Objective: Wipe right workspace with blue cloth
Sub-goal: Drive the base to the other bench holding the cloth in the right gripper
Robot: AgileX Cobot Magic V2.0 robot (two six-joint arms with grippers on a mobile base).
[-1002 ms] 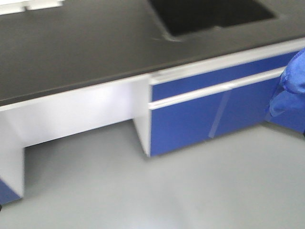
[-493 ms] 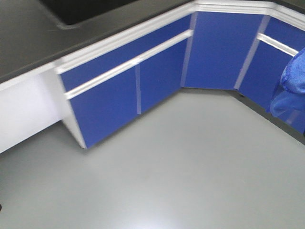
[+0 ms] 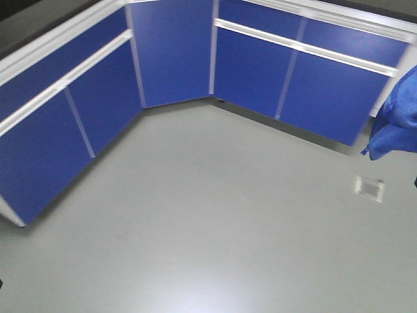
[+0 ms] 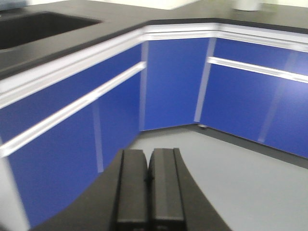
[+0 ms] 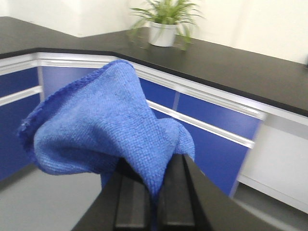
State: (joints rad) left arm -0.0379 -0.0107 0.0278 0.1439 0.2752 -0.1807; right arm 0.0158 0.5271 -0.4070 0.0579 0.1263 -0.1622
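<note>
Blue cloth held up in the air, not yet on the black surface.

The right fingers (image 5: 175, 202) are pinched tight on the blue cloth (image 5: 96, 120), which puffs up in a loose bunch above them. The plant pot (image 5: 162, 33) stands on the black surface (image 5: 231, 62). The cloth hangs well apart from the pot, on the near side, out over the floor. The right arm has the cloth, so I think it must reach toward the pot's surface and lay the cloth flat. The left fingers (image 4: 134, 187) are squeezed together with nothing between them.
</note>
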